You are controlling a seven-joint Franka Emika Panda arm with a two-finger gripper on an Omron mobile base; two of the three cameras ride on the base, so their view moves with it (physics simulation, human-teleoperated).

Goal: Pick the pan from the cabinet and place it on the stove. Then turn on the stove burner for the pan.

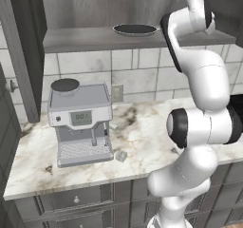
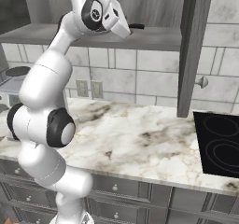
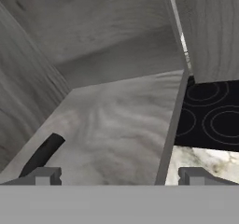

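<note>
End effector (image 3: pixel 119 176) agape over wood-grain cabinet (image 3: pixel 116 120)

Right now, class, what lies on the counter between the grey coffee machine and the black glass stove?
Marbled countertop, bare but for two small pale blocks, separates coffee machine from stove, per the base views.

One pan (image 1: pixel 135 30), one coffee machine (image 1: pixel 80 124), one stove (image 2: pixel 219 144), two wall outlets (image 2: pixel 89 89).

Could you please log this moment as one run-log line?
phase: reaching for pan | pan: on cabinet shelf | gripper: open, inside cabinet, by handle | stove: bare
</note>
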